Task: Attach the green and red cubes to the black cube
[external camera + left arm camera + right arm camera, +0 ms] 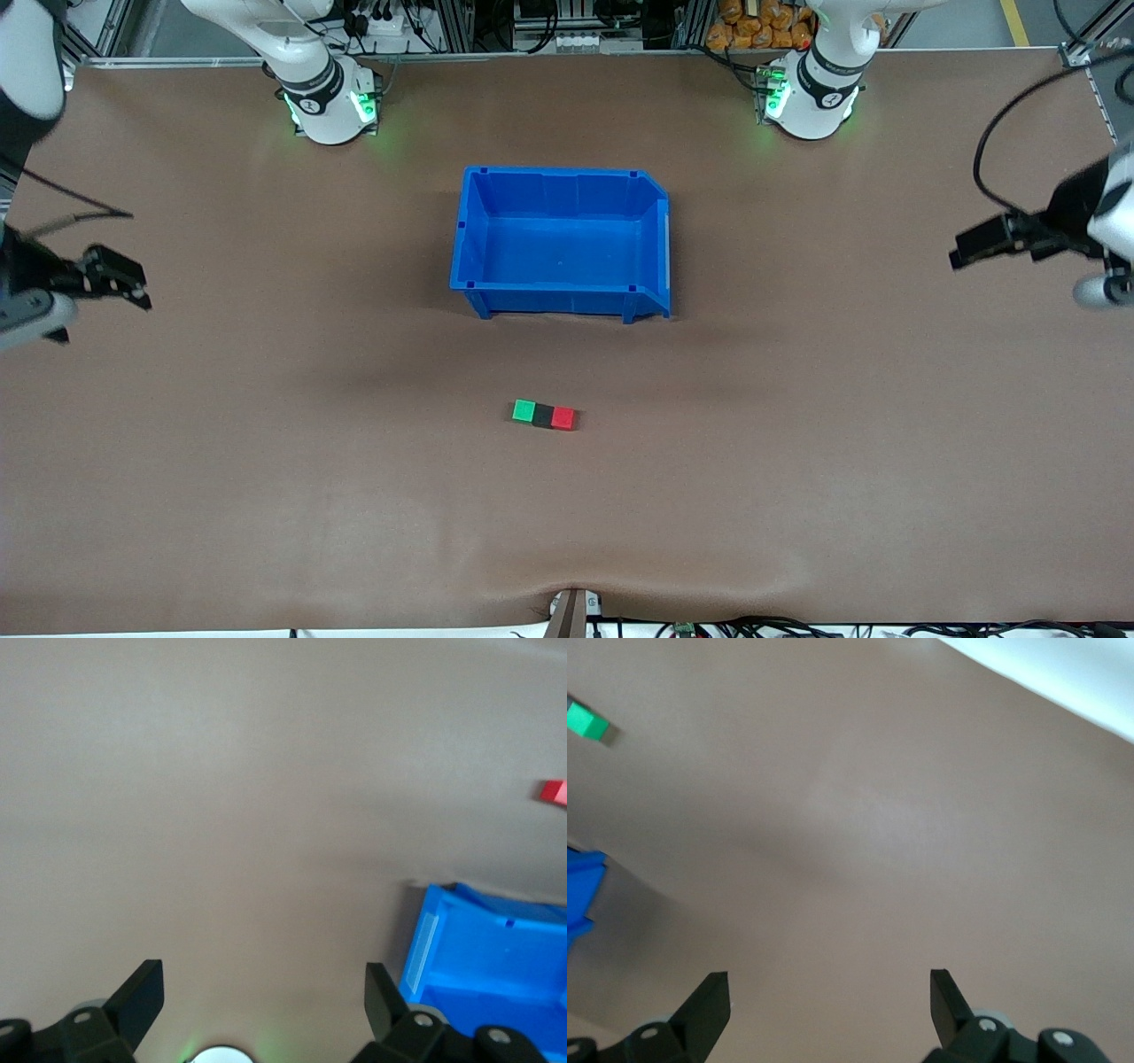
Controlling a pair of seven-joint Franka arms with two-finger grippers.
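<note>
Three cubes joined in one row: green cube (524, 410), black cube (543, 415), red cube (563, 417), touching, nearer the front camera than the blue bin (562, 301).

Left gripper (961, 251) and right gripper (133, 291) hover at their own table ends, fingers apart, empty. Judgement: assembly appears complete; keep both arms well apart from the row to avoid disturbing it.
</note>
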